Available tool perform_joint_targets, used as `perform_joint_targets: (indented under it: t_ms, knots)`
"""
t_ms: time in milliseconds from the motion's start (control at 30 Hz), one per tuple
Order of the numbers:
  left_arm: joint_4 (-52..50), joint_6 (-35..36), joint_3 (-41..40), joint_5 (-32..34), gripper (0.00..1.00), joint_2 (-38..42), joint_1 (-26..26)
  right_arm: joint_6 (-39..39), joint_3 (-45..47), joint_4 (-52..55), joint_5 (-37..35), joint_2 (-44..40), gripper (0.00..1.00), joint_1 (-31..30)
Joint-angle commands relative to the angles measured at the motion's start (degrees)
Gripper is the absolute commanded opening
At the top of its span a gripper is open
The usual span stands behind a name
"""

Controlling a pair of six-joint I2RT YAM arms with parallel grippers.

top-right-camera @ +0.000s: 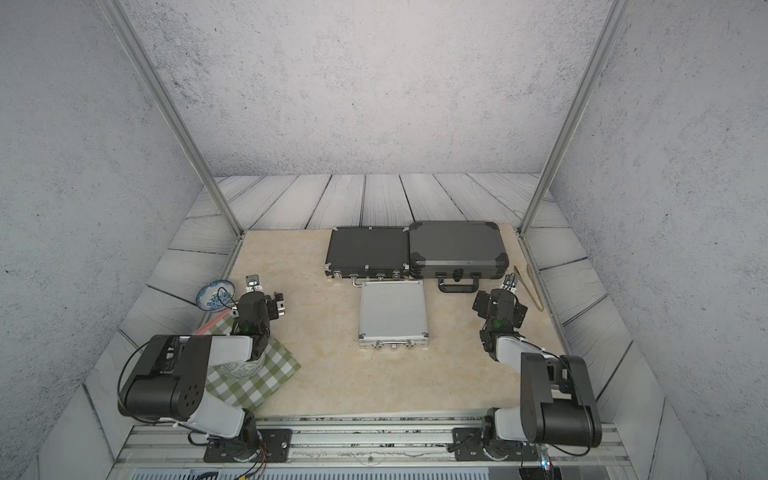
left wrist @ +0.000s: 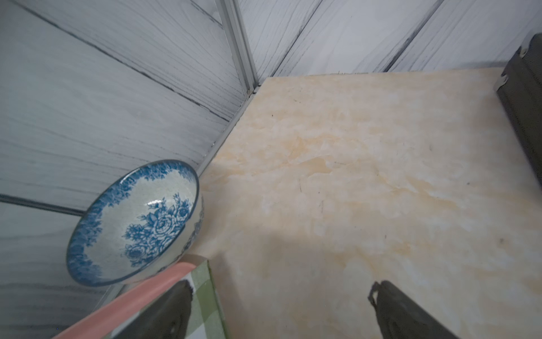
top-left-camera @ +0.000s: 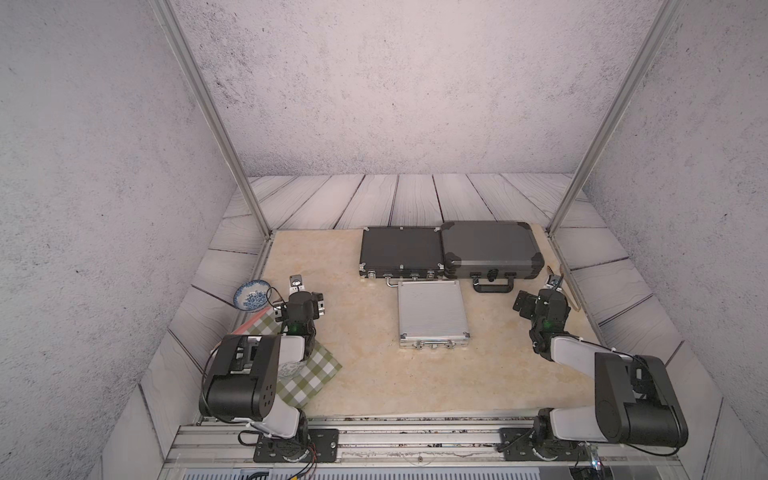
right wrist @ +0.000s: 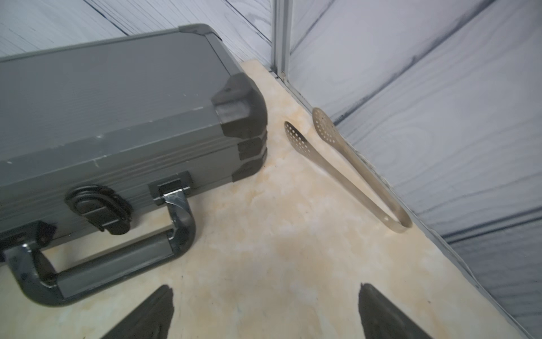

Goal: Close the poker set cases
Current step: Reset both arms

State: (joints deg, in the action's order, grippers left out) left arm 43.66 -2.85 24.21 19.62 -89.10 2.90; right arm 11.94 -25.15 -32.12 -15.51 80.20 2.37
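all three lids look down. the black case [top-left-camera: 401,251] and grey case [top-left-camera: 490,249] lie touching side by side at the back of the table [top-left-camera: 332,257], with the silver case [top-left-camera: 432,311] just in front. whether the latches [right wrist: 99,210] are fastened, i cannot tell. the left pincer [left wrist: 280,293] and right pincer [right wrist: 264,293] are both open and empty, out at the sides.

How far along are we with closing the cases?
Done: black case, grey case and silver case all lie with lids down. In hand: nothing; left gripper and right gripper are open, empty. Left: perhaps latches, which I cannot confirm.
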Motion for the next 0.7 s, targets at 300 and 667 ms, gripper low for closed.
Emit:
perform_joint_targets:
  t_ms: [300, 667]
  knots:
    - [1.18, -0.48, 1.59, -3.69, 0.99, 1.60, -0.52, -6.96, 0.03, -10.96, 13.09, 6.99, 0.99, -0.78]
    - [1.29, -0.40, 1.52, -3.64, 0.99, 1.47, -0.53, -7.86, -0.56, -10.07, 14.56, 7.24, 0.99, -0.88]
